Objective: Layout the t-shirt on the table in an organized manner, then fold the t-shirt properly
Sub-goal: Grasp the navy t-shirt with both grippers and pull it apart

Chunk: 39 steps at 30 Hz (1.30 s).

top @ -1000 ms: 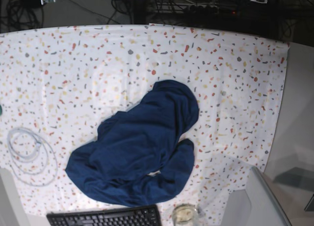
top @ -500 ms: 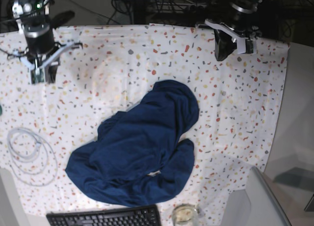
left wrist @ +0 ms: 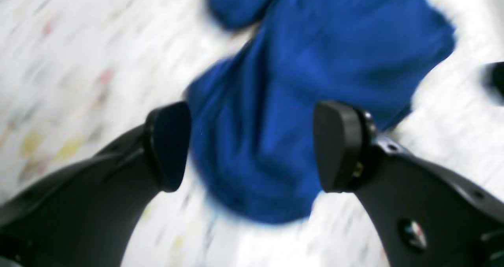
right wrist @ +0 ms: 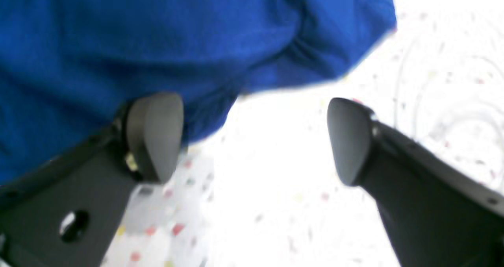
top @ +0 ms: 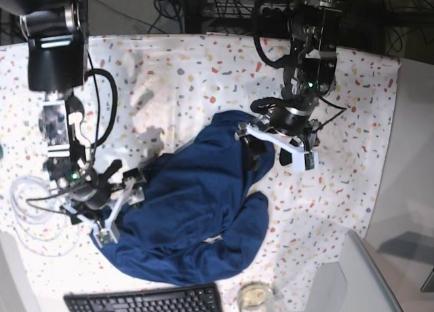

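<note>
Mid-bench: crumpled dark navy blue soft-fabric t-shirt (top: pixel 193 207) lies bunched on white terrazzo-speckled cloth bench (top: pixel 352 88), not laid out yet. Left tool (top: pixel 277 148) wide, empty, over far-right lobe of shirt; right tool (top: pixel 116 207) wide, empty, straddling near-left edge, one pad over fabric, other over bare cloth. Likely placement: opposite ends, so shirt can be pulled flat. Black keyboard (top: pixel 146 300) touches near hem, snag risk.
</note>
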Each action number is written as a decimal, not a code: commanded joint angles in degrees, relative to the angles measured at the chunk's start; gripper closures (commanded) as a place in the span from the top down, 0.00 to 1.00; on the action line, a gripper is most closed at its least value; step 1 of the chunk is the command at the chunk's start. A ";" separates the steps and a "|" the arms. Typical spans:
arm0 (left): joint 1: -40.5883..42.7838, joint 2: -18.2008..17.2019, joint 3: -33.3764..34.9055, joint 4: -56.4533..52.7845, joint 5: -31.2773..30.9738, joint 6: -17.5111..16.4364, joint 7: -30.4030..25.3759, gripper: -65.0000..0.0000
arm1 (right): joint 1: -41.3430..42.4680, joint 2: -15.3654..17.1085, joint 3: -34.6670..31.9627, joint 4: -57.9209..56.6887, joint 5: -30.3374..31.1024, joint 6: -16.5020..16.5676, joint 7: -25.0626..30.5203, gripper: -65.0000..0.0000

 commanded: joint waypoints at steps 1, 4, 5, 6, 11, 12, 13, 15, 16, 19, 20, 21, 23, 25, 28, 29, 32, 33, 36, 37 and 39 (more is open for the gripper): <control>-1.70 0.57 -0.09 -0.80 -0.02 0.21 -0.41 0.66 | 4.54 0.81 1.25 -3.70 0.12 -0.47 3.23 0.84; -5.30 1.37 2.37 -6.25 -0.02 0.21 -0.23 0.38 | 11.49 1.42 3.62 -17.33 -0.06 -0.47 9.82 0.84; -6.36 1.37 3.60 -8.71 -0.02 0.21 -0.32 0.25 | 13.33 2.12 3.79 -21.02 0.03 -0.47 11.32 0.84; -7.50 1.37 4.65 -11.70 -0.02 0.21 -0.32 0.10 | 15.00 2.65 3.53 -24.45 0.12 -0.47 12.73 0.84; -10.40 1.37 6.41 -24.54 -0.02 0.21 -0.59 0.00 | 17.73 2.92 0.98 -30.34 -0.06 -0.39 18.09 0.84; -10.40 1.10 6.41 -25.85 -0.02 0.30 -0.67 0.00 | 17.73 2.92 -0.07 -30.60 -0.06 -0.39 18.88 0.84; -10.31 0.49 6.41 -26.73 0.06 0.39 -0.67 0.00 | 17.73 2.92 -1.04 -30.60 -0.06 -0.39 19.49 0.84; -9.52 -1.71 6.41 -27.26 0.77 0.39 -0.67 0.00 | 17.73 2.65 -3.33 -30.60 0.03 -0.39 20.37 0.84; -8.47 -2.50 6.41 -27.26 1.29 0.39 -0.67 0.00 | 17.73 2.65 -4.21 -30.69 0.12 -0.39 20.64 0.84; -5.30 -6.55 6.24 -25.24 1.56 0.39 -0.67 0.00 | 17.73 2.21 -5.70 -30.69 0.12 -0.39 20.73 0.84; -3.98 -7.87 5.97 -23.92 1.56 0.39 -0.67 0.00 | 17.73 1.69 -5.79 -30.69 0.12 -0.39 20.73 0.84; -2.58 -8.74 4.65 -21.99 1.56 0.39 -0.67 0.00 | 17.73 1.07 -5.52 -30.69 0.12 -0.39 20.73 0.84; 1.20 -9.18 0.08 -17.50 1.65 0.39 -0.67 0.00 | 17.55 0.54 -5.44 -30.69 0.12 -0.39 20.73 0.84; 4.02 -9.36 -4.49 -13.20 2.00 0.39 -0.23 0.00 | 16.76 0.37 -5.44 -30.69 0.12 -0.39 20.55 0.84; 7.80 -9.54 -9.68 -7.57 2.08 0.21 -0.23 0.00 | 14.48 0.37 -5.52 -30.07 0.12 -0.39 20.46 0.84; 8.94 -9.54 -11.17 -5.81 2.17 0.12 -0.23 0.00 | 13.86 0.37 -5.44 -29.55 0.12 -0.39 20.46 0.83; 11.31 -9.54 -14.78 -1.94 2.17 0.12 -0.15 0.00 | 9.99 0.81 -5.26 -24.62 0.12 -0.47 20.37 0.83; 12.02 -9.54 -15.74 -0.89 2.17 0.12 -0.15 0.00 | 8.06 0.89 -4.47 -21.46 0.12 -0.47 20.29 0.83; 12.90 -9.54 -17.33 0.78 2.17 0.12 -0.15 0.00 | 4.01 0.89 0.01 -12.40 0.12 -0.47 17.38 0.83; 12.90 -9.54 -17.59 0.87 2.17 0.12 -0.15 0.00 | 4.01 0.81 1.07 -11.00 0.12 -0.47 15.98 0.83; 12.98 -9.54 -18.03 1.22 1.73 0.12 -0.15 0.00 | 5.86 0.72 1.86 -11.44 0.12 -0.47 13.96 0.84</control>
